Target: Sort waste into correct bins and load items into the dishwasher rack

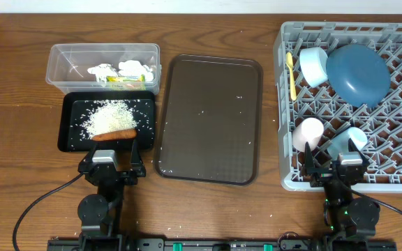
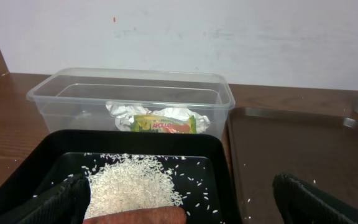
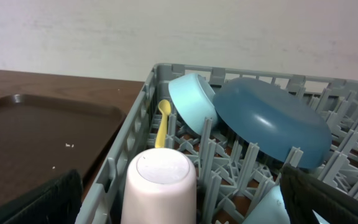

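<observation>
**Waste in tubs, dishes in rack, both grippers wide open**

L gripper [image 1: 114, 150] sits at near end of black tub [image 1: 72, 143], fingers spread wide, holding nothing. Carrot stick [image 1: 114, 134] lies flat across near side of the black tub. In L wrist view it's betw the two fingers, not clamped. Rice [image 1: 110, 116] piled mid-tub, touching the stick, w/ loose grains scattered round the pile. Clear tub [image 1: 54, 70] is just behind the black tub; touching or a hair apart, can't tell. Inside it are crumpled tissue [image 1: 130, 67] and printed wrapper [image 1: 123, 81], the wrapper against the near wall. Brown tray [image 1: 208, 118] lies just R of both tubs, a few stray grains on it.

R gripper [image 1: 333, 160] is over near-L part of rack [image 1: 283, 104], fingers wide apart, nothing in them. Pink cup [image 3: 159, 183] stands upside down on pegs, just ahead of the gripper, betw its fingers in R wrist view. Light blue cup [image 1: 346, 143] is just R of the pink one, tilted. Bowl [image 1: 313, 65] is tipped on its side at far-L of rack, against bigger blue bowl [image 1: 358, 74]. The bigger bowl lies tilted on pegs to the smaller bowl's R. Spoon [image 1: 291, 73] is slotted along rack's L wall, beside the smaller bowl.
</observation>
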